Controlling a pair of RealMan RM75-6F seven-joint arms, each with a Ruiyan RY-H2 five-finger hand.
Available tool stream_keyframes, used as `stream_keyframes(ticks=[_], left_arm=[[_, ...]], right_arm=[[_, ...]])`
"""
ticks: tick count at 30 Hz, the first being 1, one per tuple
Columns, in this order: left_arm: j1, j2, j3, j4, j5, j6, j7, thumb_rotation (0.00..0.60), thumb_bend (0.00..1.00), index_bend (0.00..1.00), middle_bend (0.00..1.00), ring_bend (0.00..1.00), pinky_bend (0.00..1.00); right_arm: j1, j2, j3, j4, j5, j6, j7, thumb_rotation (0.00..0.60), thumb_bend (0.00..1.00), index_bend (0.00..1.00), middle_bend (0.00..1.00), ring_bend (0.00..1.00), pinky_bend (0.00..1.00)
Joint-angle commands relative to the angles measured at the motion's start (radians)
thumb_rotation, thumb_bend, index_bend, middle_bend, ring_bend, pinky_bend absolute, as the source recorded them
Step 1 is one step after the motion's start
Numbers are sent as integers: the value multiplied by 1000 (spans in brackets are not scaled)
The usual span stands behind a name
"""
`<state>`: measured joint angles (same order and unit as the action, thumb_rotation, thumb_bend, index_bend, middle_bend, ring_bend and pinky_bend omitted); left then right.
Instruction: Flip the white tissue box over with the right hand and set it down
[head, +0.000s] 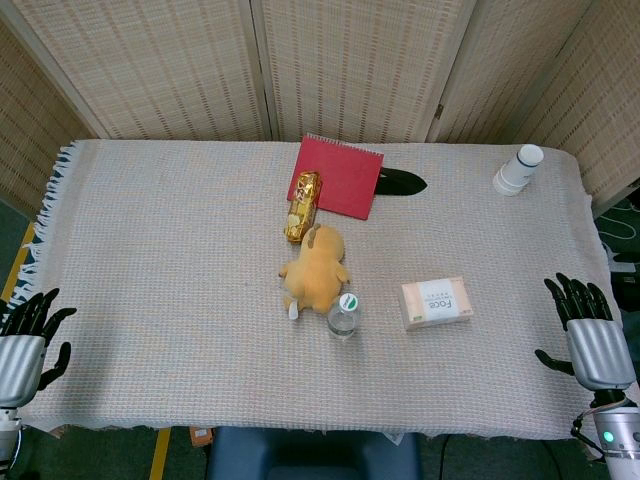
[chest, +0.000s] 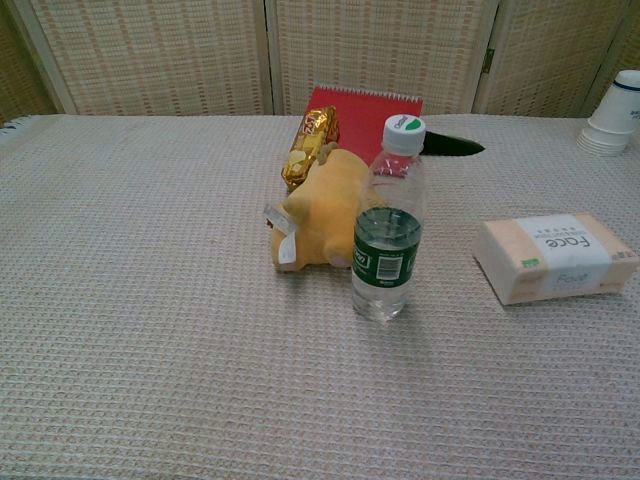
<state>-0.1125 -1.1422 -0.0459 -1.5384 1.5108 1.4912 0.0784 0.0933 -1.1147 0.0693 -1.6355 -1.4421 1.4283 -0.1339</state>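
The white tissue box lies flat on the cloth, right of centre, its printed top facing up; the chest view shows the tissue box at the right. My right hand hovers at the table's right front edge, well to the right of the box, fingers spread and holding nothing. At the left front corner, far from the box, is my left hand, also spread and holding nothing. Neither hand shows in the chest view.
A water bottle stands just left of the box, beside a yellow plush toy. Behind them lie a gold-wrapped package, a red notebook and a black object. A stack of paper cups stands at the back right.
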Motion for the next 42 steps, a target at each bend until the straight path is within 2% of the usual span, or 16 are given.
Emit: stream_keyframes(ticks=[1, 16, 21, 30, 36, 42], left_arm=[[0, -1, -1, 1, -3, -1, 0, 600, 505, 254, 0, 0, 110], [3, 2, 2, -7, 8, 8, 5, 600, 506, 254, 0, 0, 109], [0, 3, 2, -8, 10, 6, 3, 600, 505, 253, 0, 0, 109], [5, 8, -1, -11, 11, 18, -2, 600, 505, 254, 0, 0, 109], [7, 11, 0, -13, 13, 22, -1, 600, 505, 253, 0, 0, 109], [9, 16, -3, -18, 1, 19, -1, 600, 505, 253, 0, 0, 109]], right_arm=[[1, 1, 0, -1, 1, -2, 0, 600, 0, 0, 0, 0, 0], [23, 5, 4, -27, 11, -36, -36, 600, 0, 0, 0, 0, 0], [106, 9, 35, -79, 83, -161, -155, 600, 0, 0, 0, 0, 0], [308, -71, 104, -95, 239, -404, -306, 600, 0, 46, 8, 0, 0], [380, -119, 117, -93, 347, -462, -360, 600, 0, 71, 8, 0, 0], [415, -136, 103, -98, 410, -471, -398, 600, 0, 71, 9, 0, 0]])
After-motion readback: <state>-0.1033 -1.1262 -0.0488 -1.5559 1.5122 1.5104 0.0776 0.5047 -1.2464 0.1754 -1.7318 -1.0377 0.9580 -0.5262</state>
